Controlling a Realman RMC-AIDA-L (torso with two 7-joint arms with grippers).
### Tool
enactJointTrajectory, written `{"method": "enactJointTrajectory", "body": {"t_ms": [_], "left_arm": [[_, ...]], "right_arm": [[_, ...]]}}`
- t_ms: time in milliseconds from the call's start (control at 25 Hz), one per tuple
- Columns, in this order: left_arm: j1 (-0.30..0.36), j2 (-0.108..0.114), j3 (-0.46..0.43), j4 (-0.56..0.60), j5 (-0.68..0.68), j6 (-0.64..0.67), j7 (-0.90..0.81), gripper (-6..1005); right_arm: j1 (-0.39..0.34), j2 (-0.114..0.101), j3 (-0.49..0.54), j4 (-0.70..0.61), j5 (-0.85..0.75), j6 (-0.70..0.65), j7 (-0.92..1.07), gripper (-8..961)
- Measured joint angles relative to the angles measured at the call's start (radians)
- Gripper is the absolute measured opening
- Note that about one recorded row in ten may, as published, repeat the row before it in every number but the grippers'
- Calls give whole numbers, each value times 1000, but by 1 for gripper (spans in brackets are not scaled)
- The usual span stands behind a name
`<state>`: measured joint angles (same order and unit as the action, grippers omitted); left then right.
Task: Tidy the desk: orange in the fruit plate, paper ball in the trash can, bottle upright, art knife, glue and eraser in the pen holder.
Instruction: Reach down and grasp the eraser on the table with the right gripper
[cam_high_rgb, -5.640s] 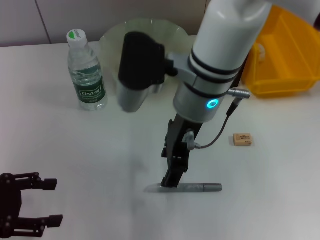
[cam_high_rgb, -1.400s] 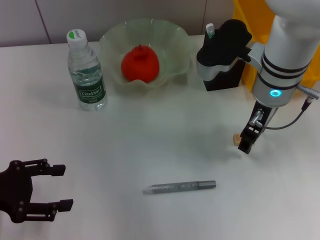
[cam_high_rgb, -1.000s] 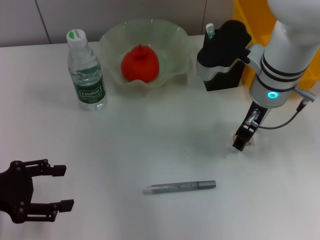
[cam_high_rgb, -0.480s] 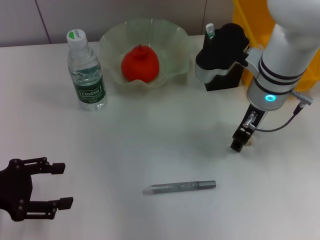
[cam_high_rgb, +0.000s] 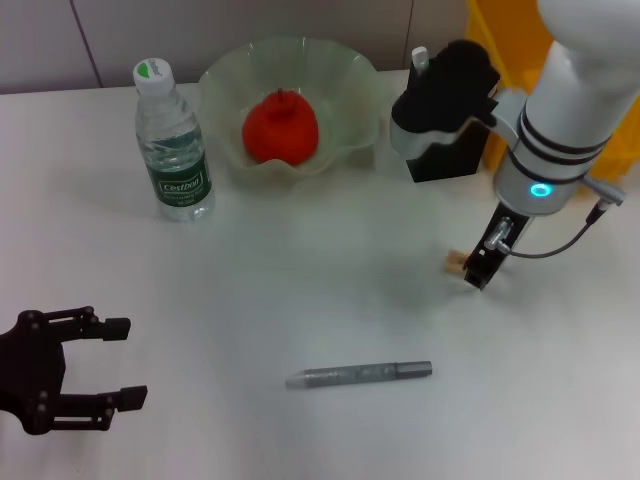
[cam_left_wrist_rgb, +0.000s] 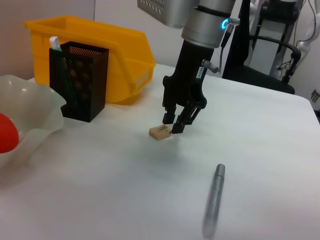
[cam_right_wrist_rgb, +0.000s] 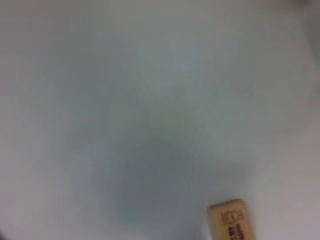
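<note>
Right pincer (cam_high_rgb: 478, 272) is closing on the eraser (cam_high_rgb: 456, 263) at one end near the desk's (cam_high_rgb: 300, 300) right edge; left pincer (cam_high_rgb: 110, 360) released.

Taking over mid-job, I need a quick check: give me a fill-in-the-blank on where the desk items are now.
The orange lies in the ___. The bottle stands ___. The right gripper hangs right at the ___. The art knife lies on the ___, near the open, parked left gripper.
Missing: fruit plate; upright; eraser; table.
</note>
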<state>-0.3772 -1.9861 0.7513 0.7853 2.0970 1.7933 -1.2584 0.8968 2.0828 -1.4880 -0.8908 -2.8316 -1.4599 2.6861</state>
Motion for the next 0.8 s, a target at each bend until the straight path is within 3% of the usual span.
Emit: {"method": "enactJointTrajectory", "body": {"t_ms": [200, 360, 520, 720, 800], "left_arm": [[-2, -3, -5, 1, 0, 1, 0, 818], [-2, -5, -6, 2, 0, 1, -1, 818], [-3, -5, -6, 1, 0, 2, -1, 818], [-3, -5, -6, 1, 0, 2, -1, 818], [-3, -5, -6, -1, 0, 2, -1, 818]], "right_arm": [[-18, -3, 63, -122, -1, -60, -5, 382], [-33, -9, 93, -225, -9, -115, -17, 182], [-32, -7, 86, -208, -10, -121, -51, 15], [-32, -3, 76, -183, -4, -133, -101, 81], [-33, -2, 74, -180, -4, -134, -117, 151]]}}
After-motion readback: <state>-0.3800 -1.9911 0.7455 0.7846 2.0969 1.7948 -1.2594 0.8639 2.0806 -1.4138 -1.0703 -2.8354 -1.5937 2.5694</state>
